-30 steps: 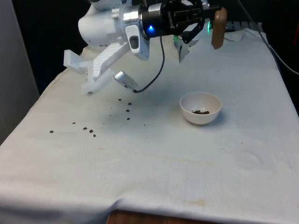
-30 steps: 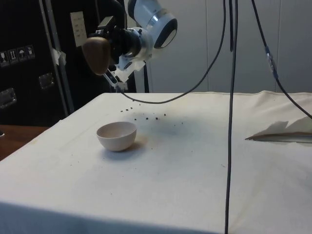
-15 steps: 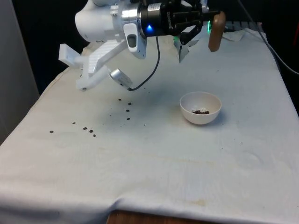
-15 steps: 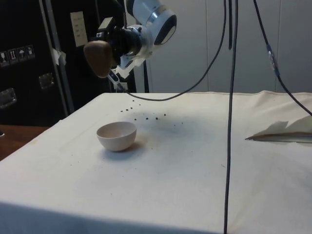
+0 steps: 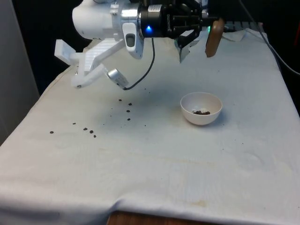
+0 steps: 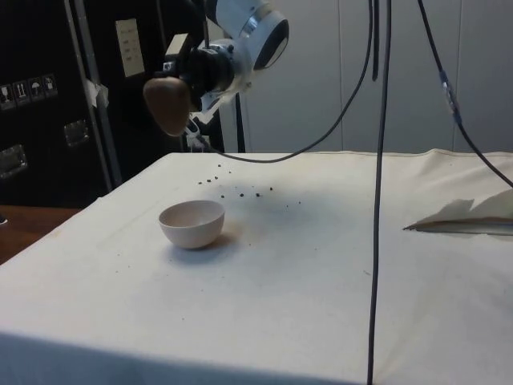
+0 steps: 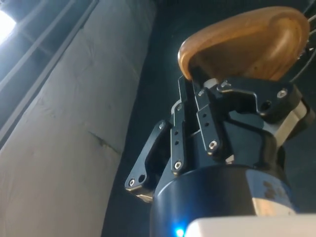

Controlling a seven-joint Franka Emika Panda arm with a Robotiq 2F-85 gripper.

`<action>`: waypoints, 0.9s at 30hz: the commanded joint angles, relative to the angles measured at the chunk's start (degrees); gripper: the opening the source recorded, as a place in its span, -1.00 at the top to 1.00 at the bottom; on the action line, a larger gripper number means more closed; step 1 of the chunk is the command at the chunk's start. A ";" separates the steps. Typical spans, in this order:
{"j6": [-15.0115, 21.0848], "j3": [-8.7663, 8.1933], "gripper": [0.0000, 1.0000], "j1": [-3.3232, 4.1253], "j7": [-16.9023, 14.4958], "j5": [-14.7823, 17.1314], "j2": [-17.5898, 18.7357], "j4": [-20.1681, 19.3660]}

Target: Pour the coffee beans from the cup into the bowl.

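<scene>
My gripper (image 5: 206, 21) is shut on a brown wooden cup (image 5: 213, 36), held high above the table and tipped on its side. In the side view the cup (image 6: 167, 103) hangs above and a little behind the bowl (image 6: 191, 222). The wrist view has the cup (image 7: 247, 42) clamped at its rim between the fingers (image 7: 197, 106). The white bowl (image 5: 201, 108) sits on the cloth with a few coffee beans (image 5: 202, 112) at its bottom. Whether beans are left in the cup I cannot tell.
Several spilled coffee beans (image 5: 127, 111) lie scattered on the white cloth at the front view's left of the bowl, with more (image 5: 86, 130) further left. A black cable (image 6: 377, 200) hangs down in the side view. Crumpled cloth (image 6: 469, 216) lies at the table's far side.
The arm has swung slightly toward the front view's left and the cup has tilted a bit more, moving a little lower. The bowl and the spilled beans have not moved.
</scene>
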 commanded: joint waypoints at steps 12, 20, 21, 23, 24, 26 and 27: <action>0.97 -0.74 1.00 0.46 -2.98 -4.64 -0.06 1.03; 1.72 -0.74 1.00 0.46 -3.90 -7.68 0.00 1.89; 1.83 -0.69 1.00 0.46 -4.01 -8.08 0.00 1.95; 2.23 -0.74 1.00 0.46 -4.35 -9.11 -0.06 2.23; 2.23 -0.74 1.00 0.46 -4.35 -9.11 -0.06 2.23; 2.52 -0.74 1.00 0.52 -4.76 -10.31 0.00 2.58; 2.01 -0.40 1.00 0.11 -4.98 -9.91 0.00 2.41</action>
